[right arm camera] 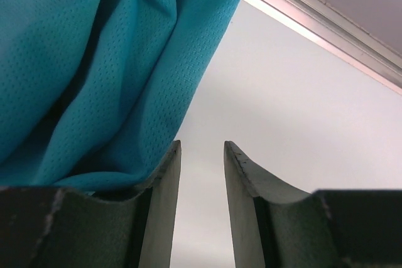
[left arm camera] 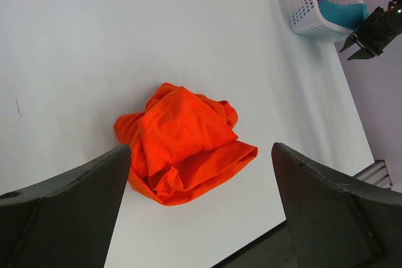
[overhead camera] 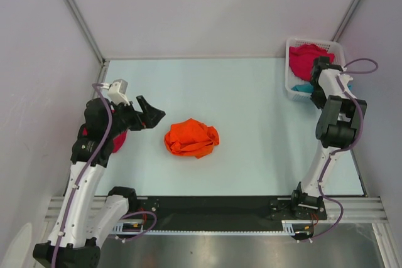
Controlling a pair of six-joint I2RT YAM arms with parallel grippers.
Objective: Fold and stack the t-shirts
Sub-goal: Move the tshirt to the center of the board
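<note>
A crumpled orange t-shirt (overhead camera: pixel 191 138) lies mid-table; it also shows in the left wrist view (left arm camera: pixel 185 145). My left gripper (overhead camera: pixel 154 112) hovers just left of it, open wide and empty (left arm camera: pixel 201 149). A magenta t-shirt (overhead camera: pixel 118 142) lies partly hidden under my left arm. Another magenta t-shirt (overhead camera: pixel 306 58) and a teal t-shirt (overhead camera: pixel 302 88) sit in the basket. My right gripper (overhead camera: pixel 321 65) is low, just in front of the basket, jaws a narrow gap apart with nothing between them (right arm camera: pixel 202 144). Teal cloth (right arm camera: pixel 94 73) drapes against the outer side of its left finger.
The white lattice basket (overhead camera: pixel 290 86) stands at the far right corner by the enclosure wall; it shows in the left wrist view (left arm camera: pixel 301 4). A black strip and metal rail (overhead camera: pixel 213 208) run along the near edge. Grey walls enclose the table.
</note>
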